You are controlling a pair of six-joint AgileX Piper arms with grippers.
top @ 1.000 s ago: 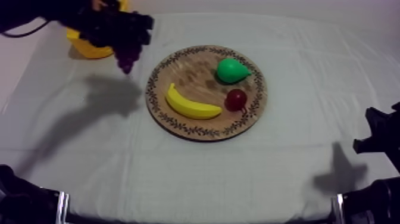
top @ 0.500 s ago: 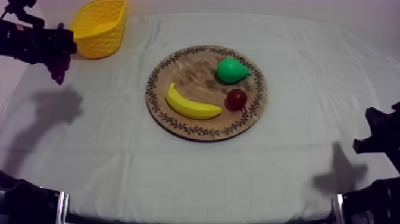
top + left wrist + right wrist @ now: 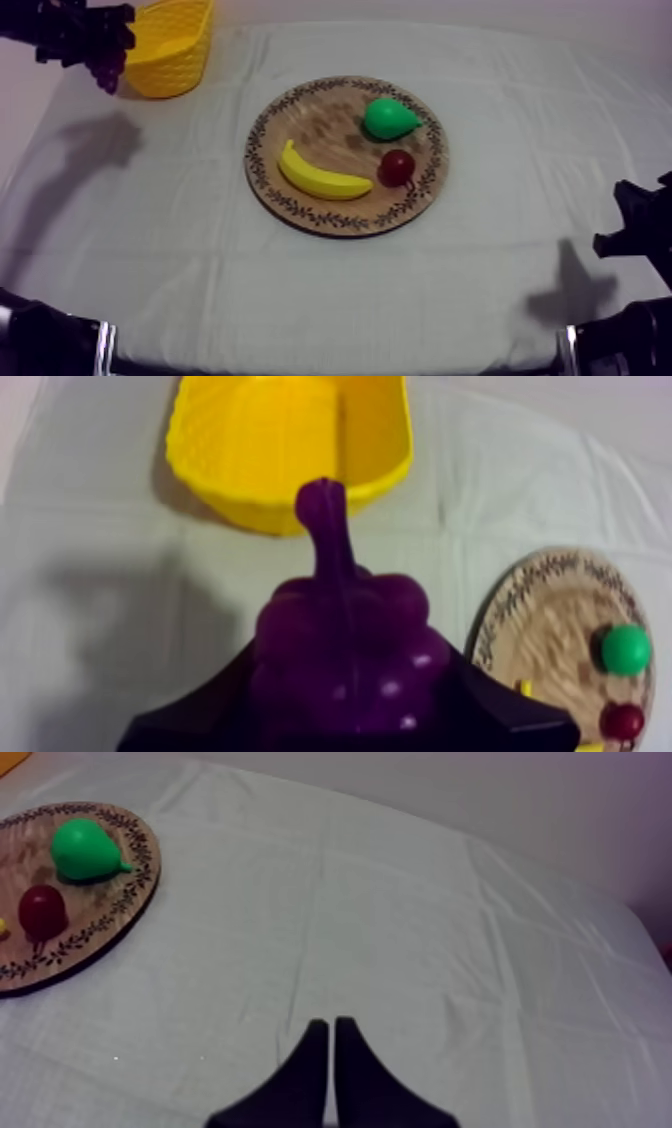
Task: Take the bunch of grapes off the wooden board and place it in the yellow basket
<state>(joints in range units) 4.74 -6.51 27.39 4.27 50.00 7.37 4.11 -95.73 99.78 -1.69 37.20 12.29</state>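
My left gripper (image 3: 88, 45) hangs at the table's far left corner, just left of the yellow basket (image 3: 170, 45), shut on the purple bunch of grapes (image 3: 106, 73). From the left wrist, the grapes (image 3: 345, 656) sit between the black fingers (image 3: 500, 721) with the stem pointing at the basket (image 3: 290, 446), which lies ahead and below. The wooden board (image 3: 347, 155) carries a banana (image 3: 320, 175), a green pear (image 3: 388, 118) and a small red fruit (image 3: 397, 167). My right gripper (image 3: 331, 1032) rests shut over bare cloth, right of the board (image 3: 90, 922).
The basket stands near the table's back left edge. My right arm (image 3: 635, 235) sits low at the right side. Bare cloth lies between basket and board and along the front of the table.
My left gripper, still holding the grapes, swung from the basket's right side out to the far left, just left of the basket. The right arm has stayed still.
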